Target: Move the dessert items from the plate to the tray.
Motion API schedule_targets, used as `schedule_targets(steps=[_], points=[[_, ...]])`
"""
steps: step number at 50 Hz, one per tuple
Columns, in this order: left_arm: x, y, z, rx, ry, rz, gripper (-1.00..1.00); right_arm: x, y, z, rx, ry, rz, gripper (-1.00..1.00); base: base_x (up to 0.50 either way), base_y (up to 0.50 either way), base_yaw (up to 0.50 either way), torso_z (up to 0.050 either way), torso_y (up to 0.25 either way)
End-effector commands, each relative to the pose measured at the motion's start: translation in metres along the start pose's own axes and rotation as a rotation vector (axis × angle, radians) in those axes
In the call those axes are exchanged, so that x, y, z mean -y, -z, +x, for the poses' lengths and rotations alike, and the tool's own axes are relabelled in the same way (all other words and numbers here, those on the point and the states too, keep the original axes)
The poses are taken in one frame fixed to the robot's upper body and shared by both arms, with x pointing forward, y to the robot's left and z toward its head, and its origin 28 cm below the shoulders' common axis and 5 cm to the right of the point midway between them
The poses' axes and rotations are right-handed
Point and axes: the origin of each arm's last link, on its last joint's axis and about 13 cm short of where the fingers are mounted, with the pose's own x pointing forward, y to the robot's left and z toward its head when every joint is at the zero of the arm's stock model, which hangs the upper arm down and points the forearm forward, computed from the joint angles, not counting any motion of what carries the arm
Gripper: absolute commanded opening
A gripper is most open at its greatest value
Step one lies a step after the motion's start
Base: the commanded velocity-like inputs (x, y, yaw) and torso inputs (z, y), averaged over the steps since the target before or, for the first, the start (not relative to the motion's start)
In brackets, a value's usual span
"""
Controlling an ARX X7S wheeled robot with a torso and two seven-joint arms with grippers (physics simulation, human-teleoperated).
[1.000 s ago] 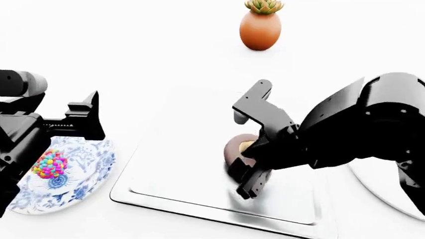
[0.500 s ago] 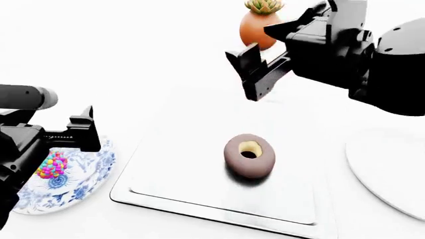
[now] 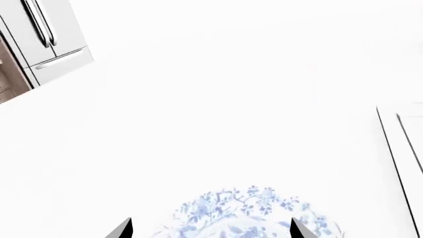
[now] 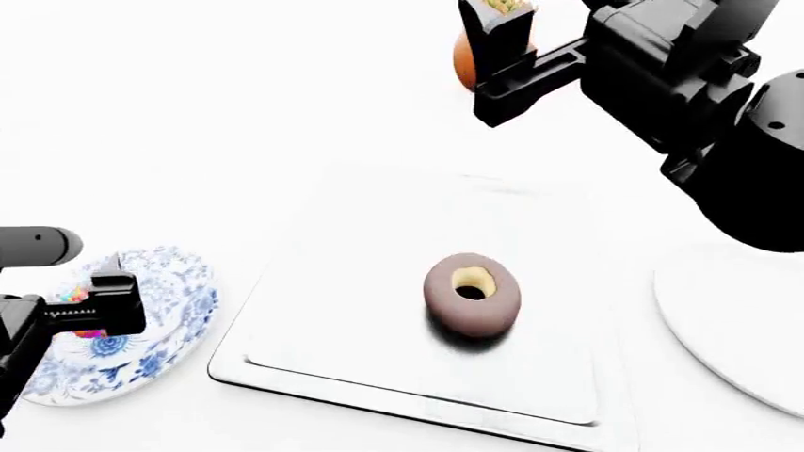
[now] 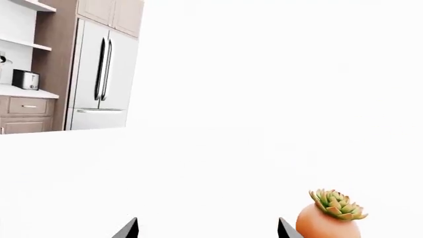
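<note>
The chocolate-brown doughnut [image 4: 472,294] lies free in the middle of the large white tray [image 4: 377,391]. The candy ball [image 4: 75,297] sits on the blue-patterned plate [image 4: 164,320] at the left, mostly hidden behind my left gripper [image 4: 98,311]. In the left wrist view my left gripper [image 3: 210,232] is open, its tips spread over the plate [image 3: 244,213]; the ball is out of that view. My right gripper [image 4: 500,45] is raised high beyond the tray, in front of the pot, open and empty [image 5: 207,232].
The orange pot with a green succulent [image 4: 462,58] stands behind the tray and also shows in the right wrist view [image 5: 330,218]. A plain white round plate [image 4: 741,320] lies right of the tray. The tray's edge [image 3: 396,148] shows beside the blue plate. A fridge [image 5: 102,74] stands far off.
My right gripper let go of the doughnut on the tray and rose up and away toward the pot. My left gripper came down lower over the candy ball.
</note>
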Motion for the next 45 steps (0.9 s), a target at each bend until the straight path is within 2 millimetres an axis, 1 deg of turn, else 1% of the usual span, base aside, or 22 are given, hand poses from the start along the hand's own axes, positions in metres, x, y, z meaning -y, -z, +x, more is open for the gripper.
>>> schedule_targets(steps=[1,5,14,28,36,38,40,45], points=[[0.000,0.014,0.001,-0.014,-0.005,-0.032,1.00,-0.001,0.005,0.002,0.020,0.005,0.010,1.00,0.00,0.00,0.00,0.000,0.000],[0.005,0.017,0.004,-0.018,0.022,-0.048,1.00,-0.002,0.005,0.002,0.016,0.002,0.010,1.00,0.00,0.00,0.00,0.000,0.000],[0.011,0.014,0.009,-0.006,0.056,-0.056,1.00,-0.001,0.009,0.004,-0.002,0.003,0.016,1.00,0.00,0.00,0.00,0.000,0.000],[0.010,0.028,0.010,-0.035,0.040,-0.064,1.00,-0.004,0.009,0.004,-0.013,-0.012,0.016,1.00,0.00,0.00,0.00,0.000,0.000],[0.010,0.031,0.010,-0.038,0.046,-0.055,1.00,-0.004,0.009,0.005,-0.015,-0.017,0.017,1.00,0.00,0.00,0.00,0.000,0.000],[0.011,0.032,0.010,-0.039,0.052,-0.043,1.00,-0.004,0.010,0.005,-0.015,-0.017,0.016,1.00,0.00,0.00,0.00,0.000,-0.180],[0.012,0.030,0.010,-0.025,0.050,-0.066,1.00,-0.004,0.010,0.005,-0.016,-0.017,0.017,1.00,0.00,0.00,0.00,0.000,-0.244],[0.010,0.030,0.009,-0.020,0.041,-0.077,1.00,-0.004,0.010,0.005,-0.020,-0.020,0.016,1.00,0.00,0.00,0.00,0.000,0.000]])
